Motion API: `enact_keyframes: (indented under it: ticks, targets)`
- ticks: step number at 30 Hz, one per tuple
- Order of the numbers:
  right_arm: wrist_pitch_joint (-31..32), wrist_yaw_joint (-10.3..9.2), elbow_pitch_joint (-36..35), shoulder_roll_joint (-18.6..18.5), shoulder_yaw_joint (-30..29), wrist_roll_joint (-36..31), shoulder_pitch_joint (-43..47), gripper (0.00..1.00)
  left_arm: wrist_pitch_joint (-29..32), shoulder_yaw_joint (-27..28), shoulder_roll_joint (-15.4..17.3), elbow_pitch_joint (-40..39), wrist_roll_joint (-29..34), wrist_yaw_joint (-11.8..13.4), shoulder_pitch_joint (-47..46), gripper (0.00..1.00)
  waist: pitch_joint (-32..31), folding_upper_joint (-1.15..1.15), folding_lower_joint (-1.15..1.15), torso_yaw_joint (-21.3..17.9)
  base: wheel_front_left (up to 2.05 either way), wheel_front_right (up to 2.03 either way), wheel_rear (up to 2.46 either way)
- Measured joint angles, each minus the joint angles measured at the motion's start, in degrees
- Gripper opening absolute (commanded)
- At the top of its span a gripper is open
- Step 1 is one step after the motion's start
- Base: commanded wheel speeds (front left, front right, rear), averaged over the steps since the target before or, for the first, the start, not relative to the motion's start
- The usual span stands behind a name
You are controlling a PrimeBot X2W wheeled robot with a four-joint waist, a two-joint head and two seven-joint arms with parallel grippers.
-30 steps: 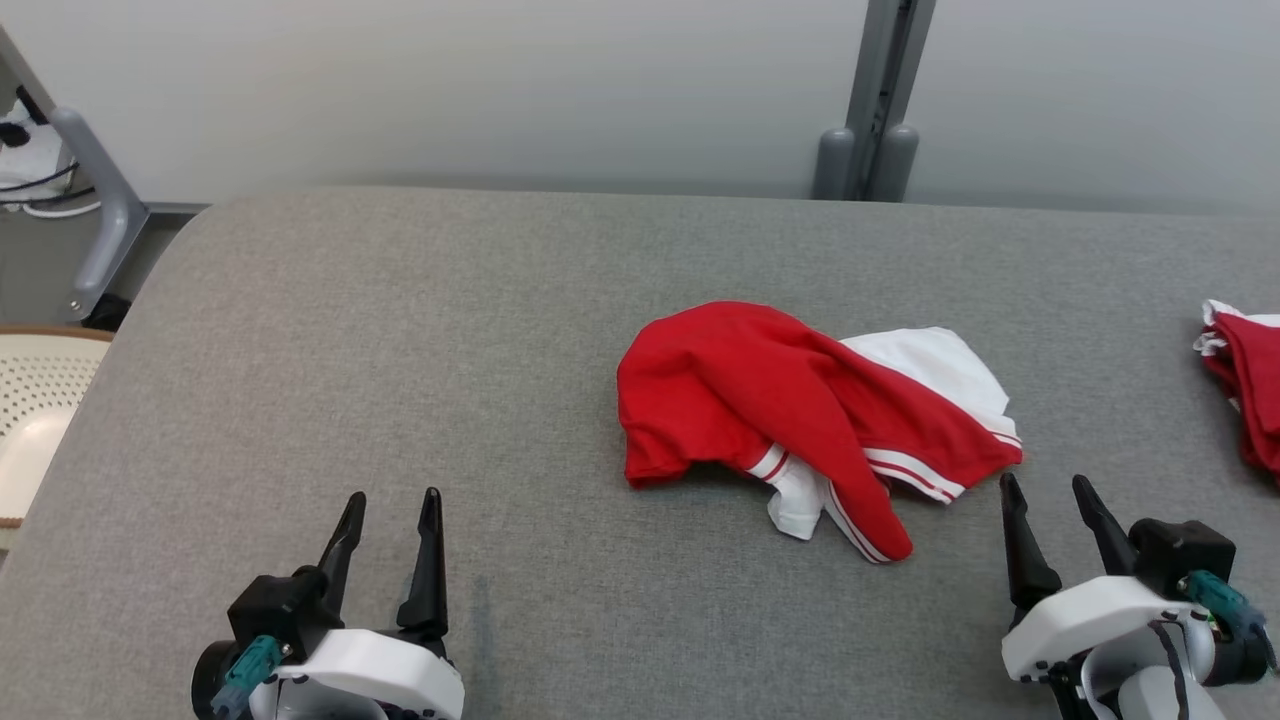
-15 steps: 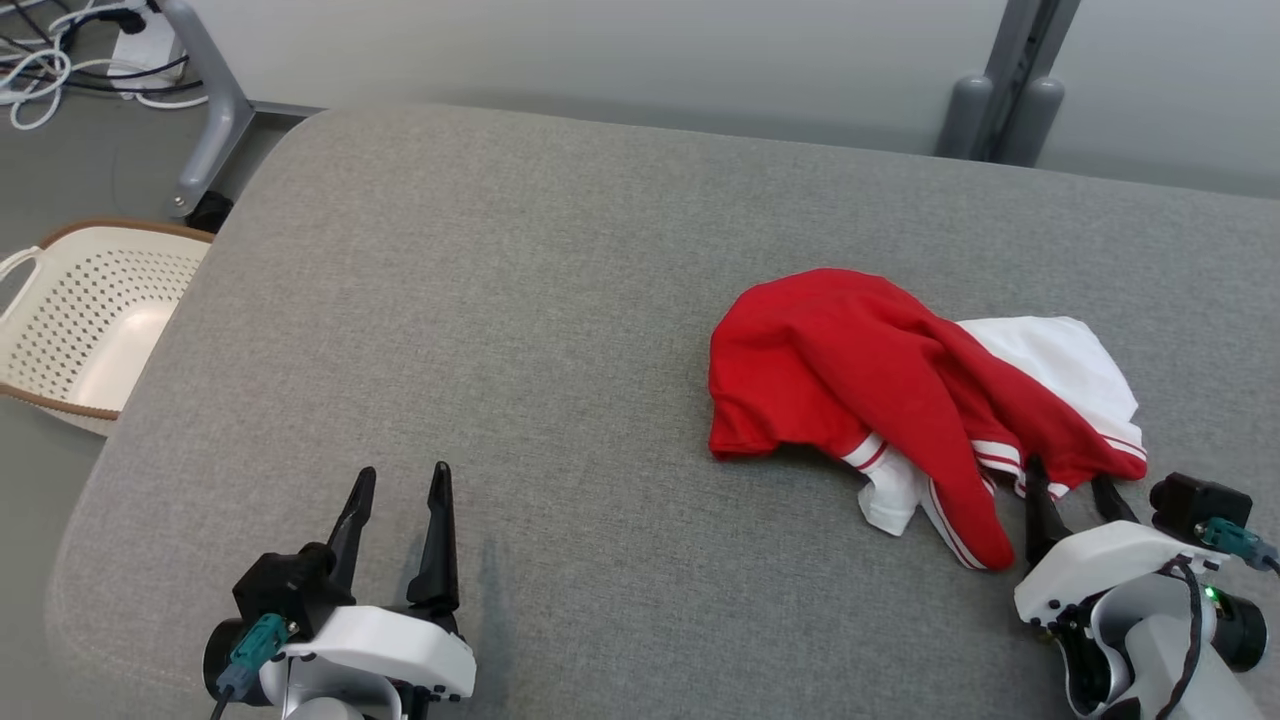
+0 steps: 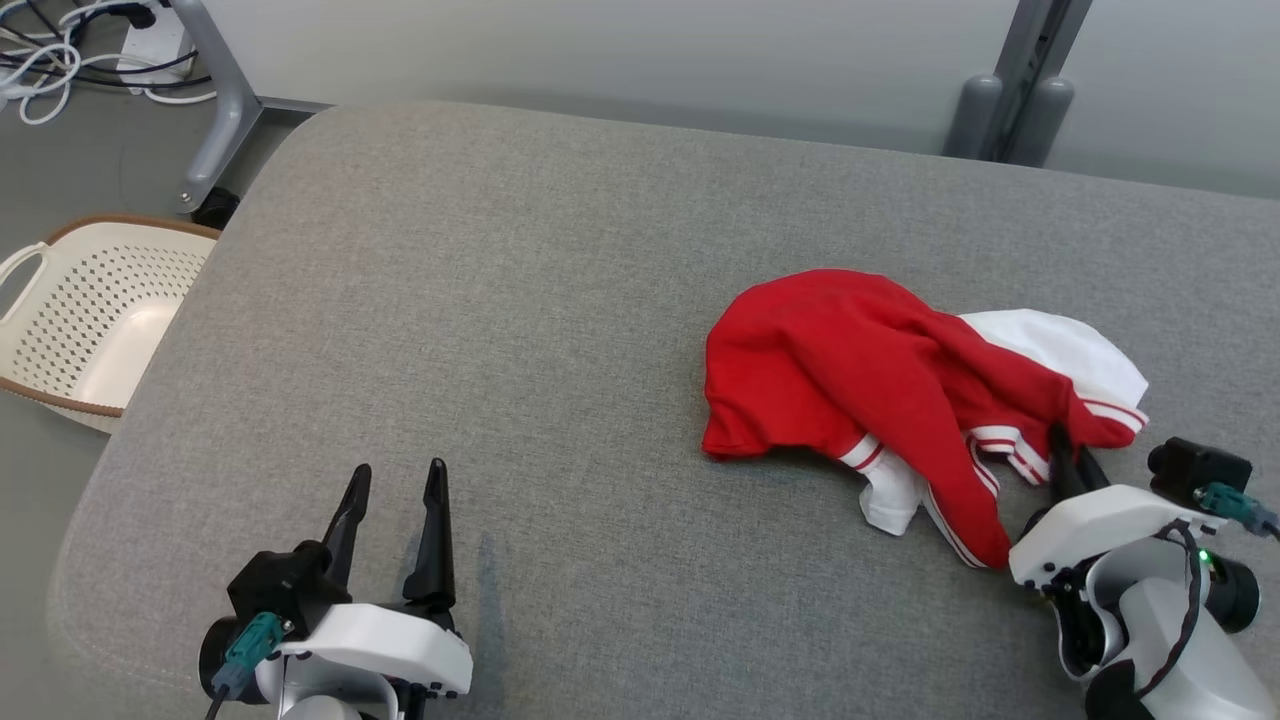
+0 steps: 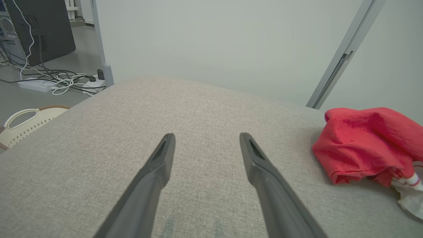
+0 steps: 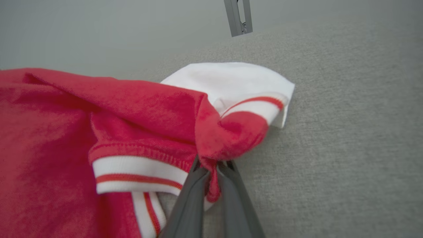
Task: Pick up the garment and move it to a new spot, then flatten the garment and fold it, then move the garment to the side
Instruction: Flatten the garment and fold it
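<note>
The red and white garment (image 3: 850,370) lies crumpled on the right half of the desk (image 3: 500,300), and the right jaws are clamped on a thin twist of its red hem at the near right edge. That pinch looks small to me. If the arm lifts fast, the fabric may slide out, or one layer may rise while the rest drags and bunches worse, making the flattening harder. The striped cuff (image 5: 138,173) sits just beside the pinch and could get trapped under the heap. The left jaws stand open and empty over bare cloth well to the left, too far off to help with a slip. The desk is padded in grey woven fabric with a rounded corner, which may cling to the garment. Beyond its left edge a cream perforated basket (image 3: 120,290) sits on the floor, cables (image 3: 60,60) trail near a metal leg (image 3: 215,110), and a pale wall with a grey post (image 3: 1010,90) closes the back.
</note>
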Motion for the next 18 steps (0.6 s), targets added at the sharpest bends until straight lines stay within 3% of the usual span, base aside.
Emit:
enact_keyframes:
  ticks: [7,18]
  targets:
    - [-0.1,0.01,-9.2,0.0,-2.6,-1.6,0.0,0.0,0.0,0.5,0.0,-0.1,0.4,0.0,0.0,1.0,-0.8,0.0,0.0,-1.3,0.0,0.0,0.0]
    - [1.0,0.0,-24.2,-3.4,-7.1,-4.0,-2.2,0.0,0.0,0.3,0.0,0.1,0.4,0.0,0.3,1.0,-2.3,0.0,0.0,-2.6,0.0,0.0,0.0]
